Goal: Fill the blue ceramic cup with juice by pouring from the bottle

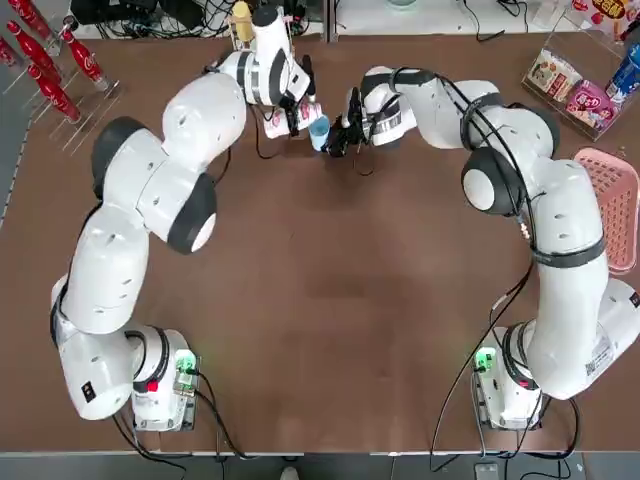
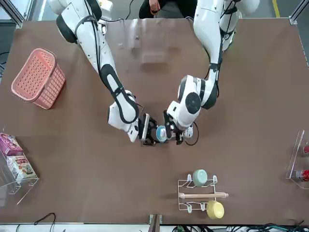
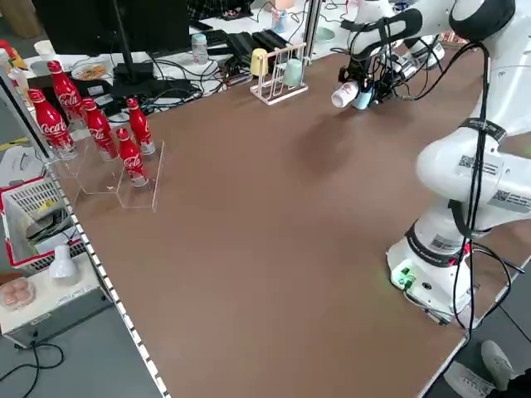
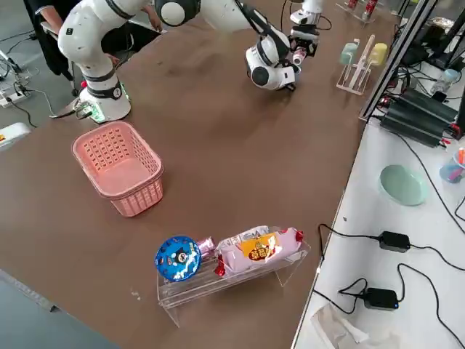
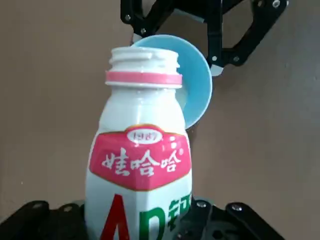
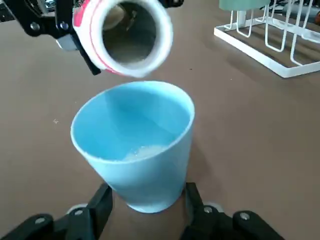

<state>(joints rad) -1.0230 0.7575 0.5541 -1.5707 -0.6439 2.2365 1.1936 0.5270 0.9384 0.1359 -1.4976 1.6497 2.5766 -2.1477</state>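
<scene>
White bottle in left claw tips over blue ceramic cup.

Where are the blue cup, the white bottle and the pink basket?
blue cup point(image 6: 135, 145), right wrist view, outer wall.
white bottle point(image 5: 140, 165), left wrist view, pink label.
pink basket point(image 4: 120, 171), right side view, near rim.

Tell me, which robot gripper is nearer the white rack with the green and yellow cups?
Left. The left gripper, tipping the bottle, sits just in front of the rack; the right gripper, clamped on the blue cup, is farther off to the side.
</scene>
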